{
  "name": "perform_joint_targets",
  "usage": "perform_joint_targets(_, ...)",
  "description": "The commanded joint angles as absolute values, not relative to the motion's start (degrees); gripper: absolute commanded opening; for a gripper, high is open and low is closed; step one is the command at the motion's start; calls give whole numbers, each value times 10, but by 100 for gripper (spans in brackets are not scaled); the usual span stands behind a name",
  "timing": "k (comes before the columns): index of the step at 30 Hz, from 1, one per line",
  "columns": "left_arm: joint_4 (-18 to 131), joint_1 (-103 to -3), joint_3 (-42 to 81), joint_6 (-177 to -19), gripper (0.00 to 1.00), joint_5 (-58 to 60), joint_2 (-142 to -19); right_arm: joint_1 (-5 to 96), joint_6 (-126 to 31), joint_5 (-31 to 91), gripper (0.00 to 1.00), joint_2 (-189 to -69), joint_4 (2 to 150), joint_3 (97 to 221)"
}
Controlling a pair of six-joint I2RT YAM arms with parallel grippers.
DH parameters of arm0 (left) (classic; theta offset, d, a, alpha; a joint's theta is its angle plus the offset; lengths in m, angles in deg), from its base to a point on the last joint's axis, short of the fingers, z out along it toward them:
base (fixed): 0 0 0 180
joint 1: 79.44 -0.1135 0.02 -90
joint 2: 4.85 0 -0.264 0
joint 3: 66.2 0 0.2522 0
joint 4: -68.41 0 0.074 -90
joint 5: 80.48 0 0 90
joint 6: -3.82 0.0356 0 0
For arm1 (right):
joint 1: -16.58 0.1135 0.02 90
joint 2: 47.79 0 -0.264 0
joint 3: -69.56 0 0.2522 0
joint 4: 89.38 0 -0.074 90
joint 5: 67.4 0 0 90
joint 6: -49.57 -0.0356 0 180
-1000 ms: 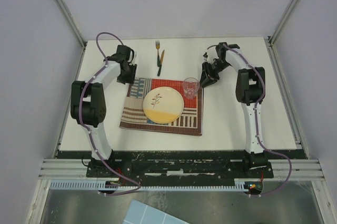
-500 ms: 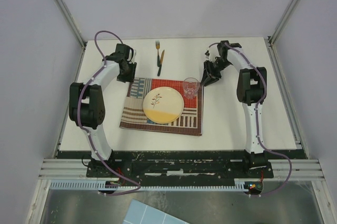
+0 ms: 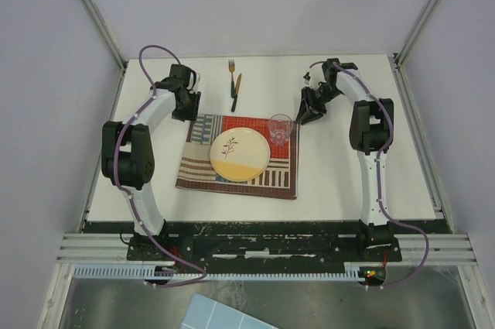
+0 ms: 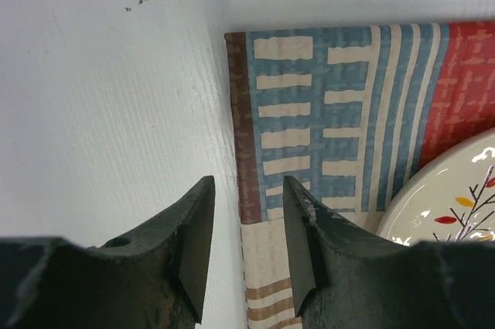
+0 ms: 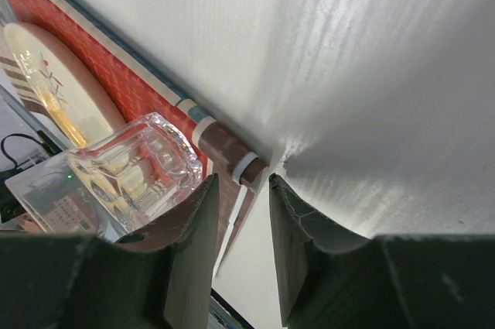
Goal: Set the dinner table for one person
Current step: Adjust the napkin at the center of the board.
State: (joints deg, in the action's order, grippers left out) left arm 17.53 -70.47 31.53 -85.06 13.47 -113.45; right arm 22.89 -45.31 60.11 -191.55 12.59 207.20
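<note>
robot lab cell: plain white panel walls (image 3: pixel 255 4), aluminium frame (image 3: pixel 92 11), cable tray (image 3: pixel 255 273).

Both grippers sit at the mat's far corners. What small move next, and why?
Probably raise the left gripper from the far left corner of the placemat and move it toward the fork. Its jaws stand open and empty; plate and glass already sit on the placemat, while fork and knife lie beyond its far edge.

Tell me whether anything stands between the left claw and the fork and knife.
Nothing visible does. In the top view only bare white table lies between the left claw and the knife and fork. The placemat, with its plate and glass, lies off that path, on the near side.
</note>
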Motion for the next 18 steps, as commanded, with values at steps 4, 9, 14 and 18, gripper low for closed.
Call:
perform_joint_targets(4, 186, -707, 326, -822, 47, 122, -1112, 230, -468, 660, 41, -1935, 124, 2112)
perform_joint_targets(9, 183, -707, 330, -821, 47, 125, -1113, 233, -467, 668, 40, -1939, 124, 2105)
perform_joint_targets(14, 179, -707, 333, -822, 46, 124, -1116, 234, -454, 667, 38, -1932, 124, 2079)
perform_joint_targets(18, 178, -707, 336, -824, 46, 120, -1115, 234, -445, 666, 37, -1923, 124, 2058)
